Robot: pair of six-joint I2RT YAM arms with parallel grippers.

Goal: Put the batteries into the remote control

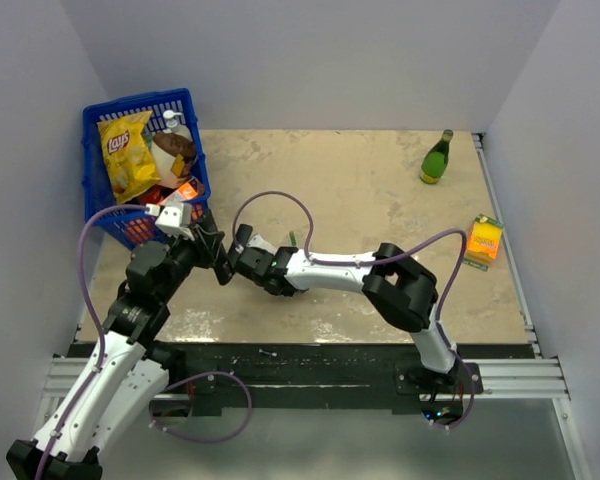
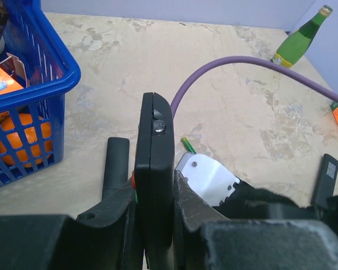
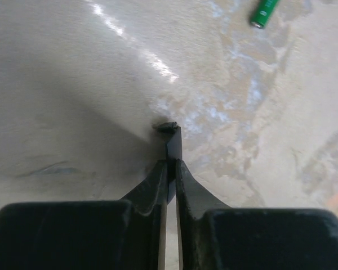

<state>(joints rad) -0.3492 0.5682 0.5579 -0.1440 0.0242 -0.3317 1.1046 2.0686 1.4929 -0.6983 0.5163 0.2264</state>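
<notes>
The left gripper (image 2: 155, 190) is clamped on the remote control (image 2: 154, 160), one finger against each broad face, so the bar stands on its narrow edge above the table (image 2: 231, 84) with its far end free; a pale metal round shows in a notch near that end, and I cannot tell whether it is a battery's tip or a contact; the remote looks like a stiff, light plastic bar with smooth matte faces, so I judge it could slip or swing if held at one end only, and a grip on the flat faces that leaves the notch clear seems the sound one; the right gripper (image 3: 170, 169) has its fingers pressed together on a thin black plate (image 3: 173, 140) seen edge-on, probably the back cover; it looks slight and a little springy, best pinched by its flat sides; smallest, a green battery (image 3: 265, 12) lies loose on the table well beyond that gripper; round, smooth and tiny, it should roll readily and wants a pinch across its middle.
</notes>
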